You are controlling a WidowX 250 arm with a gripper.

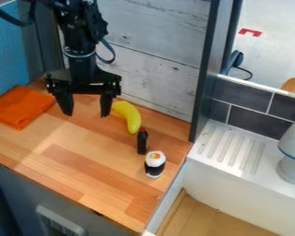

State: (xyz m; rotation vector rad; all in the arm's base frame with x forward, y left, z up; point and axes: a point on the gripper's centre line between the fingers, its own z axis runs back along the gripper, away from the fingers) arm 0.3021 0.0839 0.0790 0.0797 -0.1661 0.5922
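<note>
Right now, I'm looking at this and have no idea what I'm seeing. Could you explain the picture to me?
The black machine is a robot arm, coming in from the top left. Its gripper is the two-fingered end hanging over the wooden counter; the fingers are apart and hold nothing. The picture comes from a fixed camera looking down at a slant.

Nearest the gripper lies a yellow banana. In front of that are a small dark bottle with a red top and a sushi roll, probably a toy. An orange cloth lies at the left.

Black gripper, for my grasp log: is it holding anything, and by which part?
Nothing is held: the gripper is open, with the banana nearest.
</note>
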